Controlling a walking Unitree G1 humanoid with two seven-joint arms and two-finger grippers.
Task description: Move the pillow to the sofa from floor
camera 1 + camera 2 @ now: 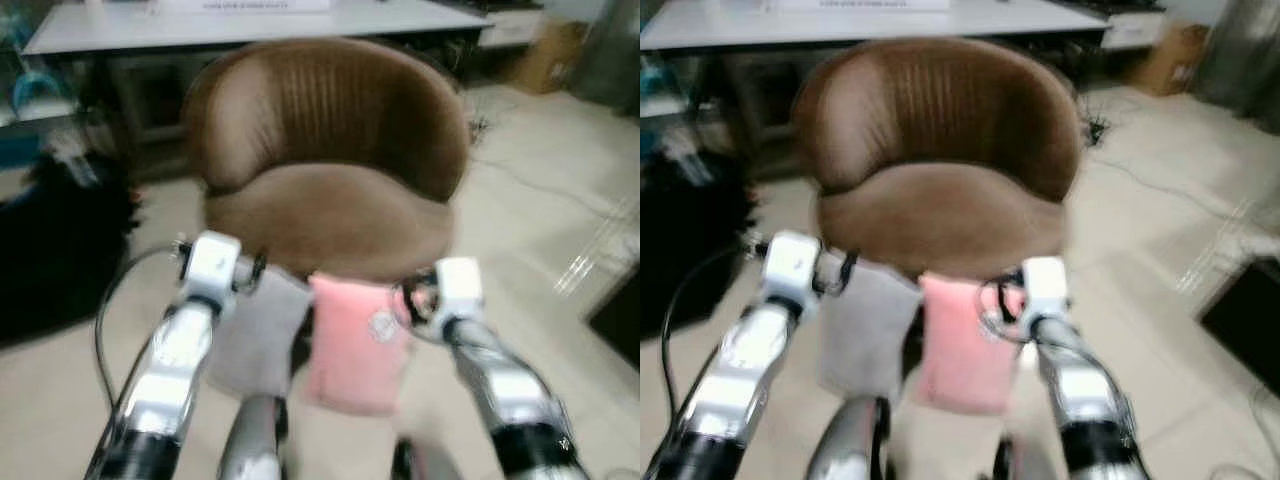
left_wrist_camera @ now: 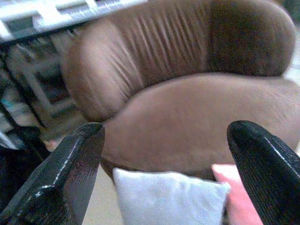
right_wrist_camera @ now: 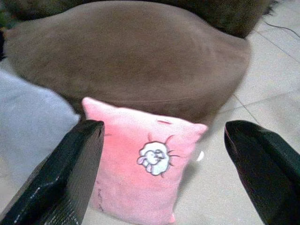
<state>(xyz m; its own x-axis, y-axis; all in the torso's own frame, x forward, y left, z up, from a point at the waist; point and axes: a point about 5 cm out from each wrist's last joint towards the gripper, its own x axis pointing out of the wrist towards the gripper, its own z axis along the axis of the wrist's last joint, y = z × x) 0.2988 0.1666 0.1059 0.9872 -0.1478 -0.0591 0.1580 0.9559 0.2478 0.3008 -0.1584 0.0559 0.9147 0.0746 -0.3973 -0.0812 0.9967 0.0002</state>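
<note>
Two silver robot arms reach forward from the bottom of the head views, the left gripper (image 2: 164, 173) and the right gripper (image 3: 164, 173) each spreading two long black fingers wide, with nothing held between them. Two pillows stand upright on the floor just ahead, side by side and leaning against the front of the seat: one square pink plush pillow (image 3: 140, 164) bearing a small white cartoon patch, and one square pale grey fabric pillow (image 2: 168, 197) to its left. Whether the two touch cannot be told. Behind them sits one round brown velvet sofa chair (image 1: 330, 170) with a curved, ribbed backrest and a bare seat cushion. Pale beige tiled floor (image 1: 540, 200) spreads around it, with thin cables trailing across the tiles to the right. One long white table (image 1: 250, 25) runs along the back of the room, one cardboard box (image 1: 545, 55) rests on the floor at its right end, and a dark black mass (image 1: 55, 250), too blurred to identify, lies at the left.
</note>
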